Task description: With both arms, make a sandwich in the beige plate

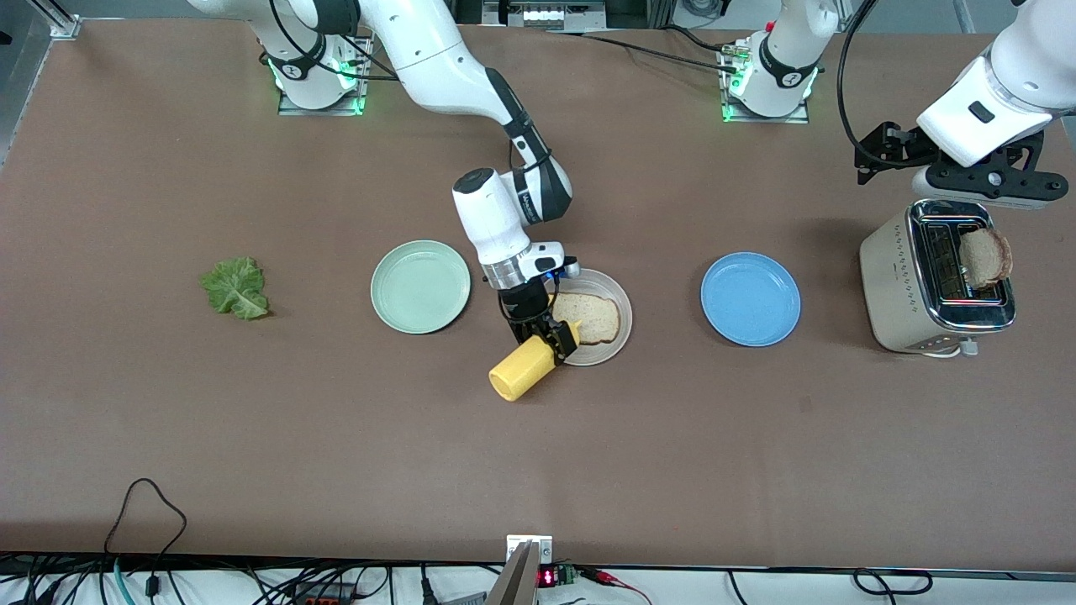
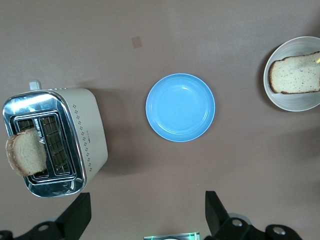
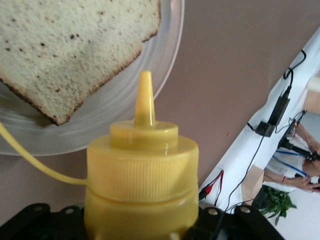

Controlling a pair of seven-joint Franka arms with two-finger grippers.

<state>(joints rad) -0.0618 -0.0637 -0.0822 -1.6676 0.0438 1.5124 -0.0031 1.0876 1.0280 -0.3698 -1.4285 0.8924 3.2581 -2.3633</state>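
A pale, brown-crusted bread slice lies flat on the beige plate at the table's middle. My right gripper is shut on a yellow squeeze bottle that hangs tilted over the plate's rim, its nozzle toward the bread. In the right wrist view the bottle fills the jaws, with the bread and the plate just past the nozzle. A second slice sticks up from the toaster. My left gripper hangs open and empty above the toaster. The lettuce leaf lies toward the right arm's end.
A mint-green plate sits beside the beige plate toward the right arm's end. A blue plate lies between the beige plate and the toaster. Cables run along the table edge nearest the front camera.
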